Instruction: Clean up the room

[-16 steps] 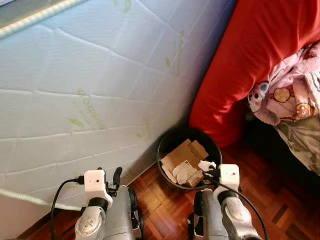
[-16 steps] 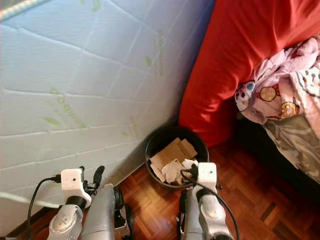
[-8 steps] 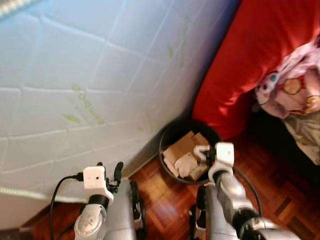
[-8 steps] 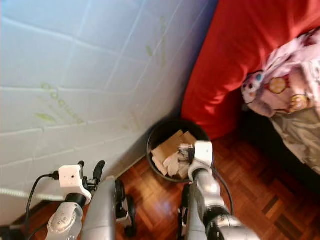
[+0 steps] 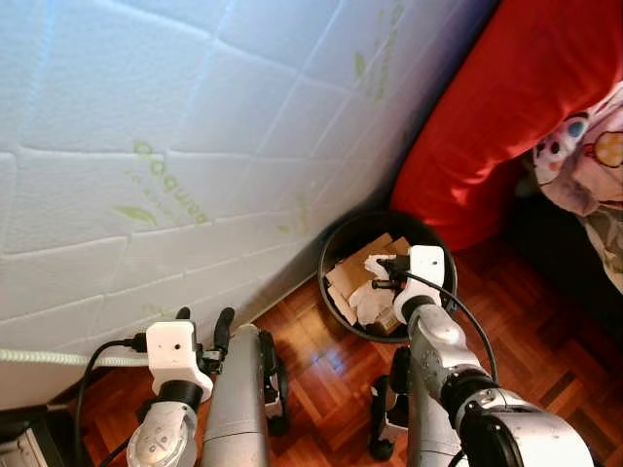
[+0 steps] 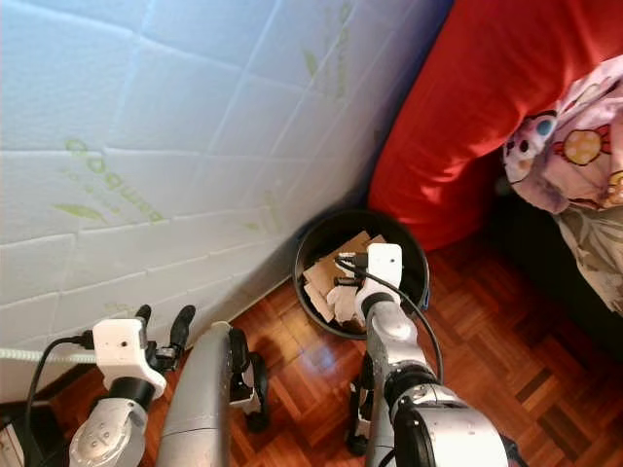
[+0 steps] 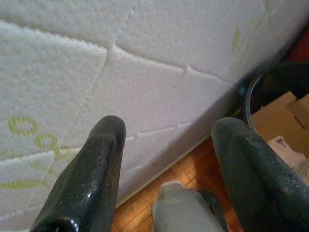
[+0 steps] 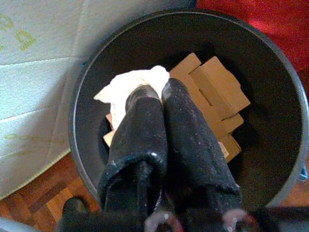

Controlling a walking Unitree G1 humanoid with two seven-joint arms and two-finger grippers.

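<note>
The floor point(image 5: 321, 379) is reddish-brown parquet laid in a block pattern. A round black bin point(image 5: 428, 243) stands on it, close against the white quilted mattress point(image 5: 146, 146) that is propped upright with its lower edge on the wood. Just behind the bin, a red cushion point(image 5: 487, 126) comes down to the floor.

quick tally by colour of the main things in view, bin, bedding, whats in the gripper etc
black: 1, the bin
red: 1, the cushion
brown: 1 pile, the cardboard pieces in the bin
white: 2, the mattress standing against the wall and the crumpled tissue pinched by the right gripper over the bin
pink patterned: 1, the blanket
total: 6
</note>
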